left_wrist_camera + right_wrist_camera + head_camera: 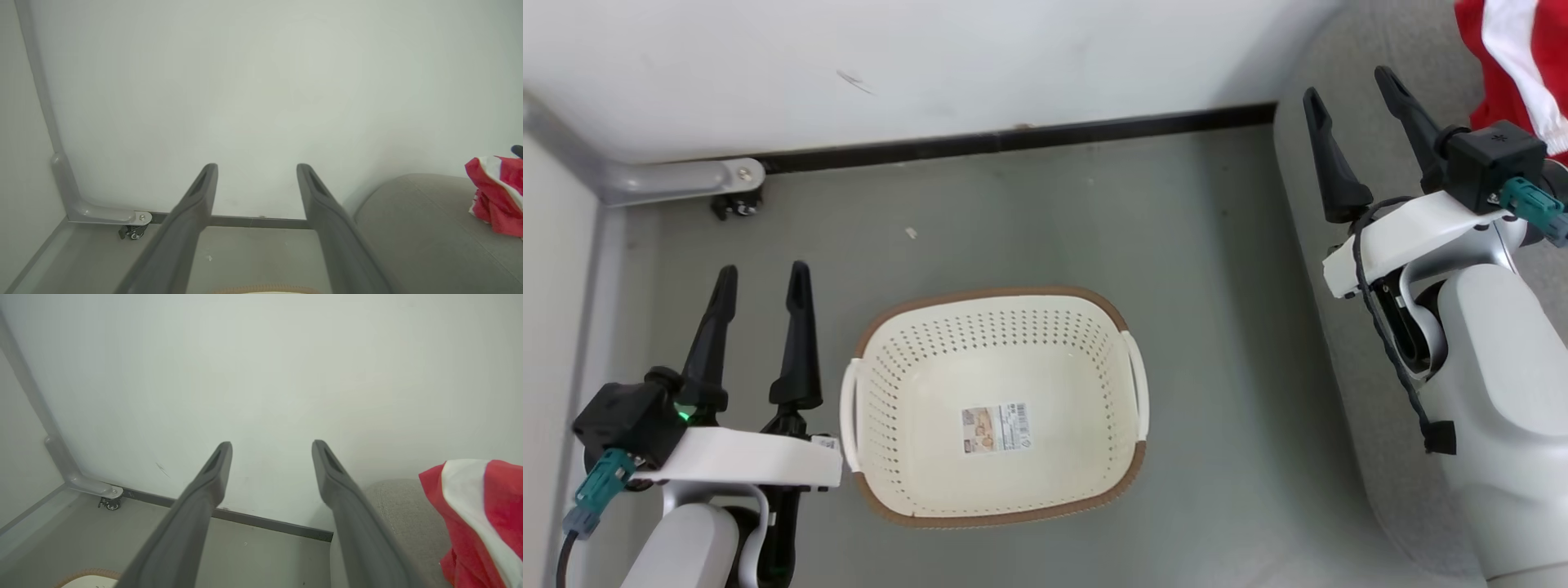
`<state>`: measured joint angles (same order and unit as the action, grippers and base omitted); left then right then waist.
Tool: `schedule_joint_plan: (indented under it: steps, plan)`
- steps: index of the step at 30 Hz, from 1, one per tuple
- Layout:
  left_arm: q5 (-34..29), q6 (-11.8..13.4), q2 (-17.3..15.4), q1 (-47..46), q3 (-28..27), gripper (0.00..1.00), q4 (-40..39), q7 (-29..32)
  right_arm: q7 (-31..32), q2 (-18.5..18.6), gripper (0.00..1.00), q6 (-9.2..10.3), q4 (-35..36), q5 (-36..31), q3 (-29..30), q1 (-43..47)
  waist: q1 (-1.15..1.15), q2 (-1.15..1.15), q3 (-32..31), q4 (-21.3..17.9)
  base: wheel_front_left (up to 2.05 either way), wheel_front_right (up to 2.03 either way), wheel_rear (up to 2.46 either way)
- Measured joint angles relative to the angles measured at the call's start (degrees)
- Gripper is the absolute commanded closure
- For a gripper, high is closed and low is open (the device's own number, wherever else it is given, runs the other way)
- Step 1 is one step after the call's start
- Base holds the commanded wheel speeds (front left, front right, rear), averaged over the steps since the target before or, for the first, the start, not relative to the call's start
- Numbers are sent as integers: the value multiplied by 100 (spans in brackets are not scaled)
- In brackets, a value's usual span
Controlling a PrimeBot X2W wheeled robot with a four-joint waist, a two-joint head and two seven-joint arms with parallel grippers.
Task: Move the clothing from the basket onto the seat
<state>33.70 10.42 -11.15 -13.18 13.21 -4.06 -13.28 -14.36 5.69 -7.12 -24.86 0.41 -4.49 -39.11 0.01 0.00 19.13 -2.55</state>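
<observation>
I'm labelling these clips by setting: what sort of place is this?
Probably a home-like room corner: a grey sofa holding red clothing, an empty laundry basket on the floor, and a white wall.

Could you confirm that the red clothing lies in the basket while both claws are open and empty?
Not quite: the head view shows the basket empty and the red clothing on the grey sofa. The left claw and right claw are open and empty.
</observation>
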Motion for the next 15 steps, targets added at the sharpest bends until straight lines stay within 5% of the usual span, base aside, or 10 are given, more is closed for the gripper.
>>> schedule_joint_plan:
  steps: [15]
  plan:
    - [-70, -109, 10, 489, -338, 0, 260, -119, -9, 112, 0, 0, 947, 322, 38, 926, 0, 0, -615, 493, 0, 0, 0]
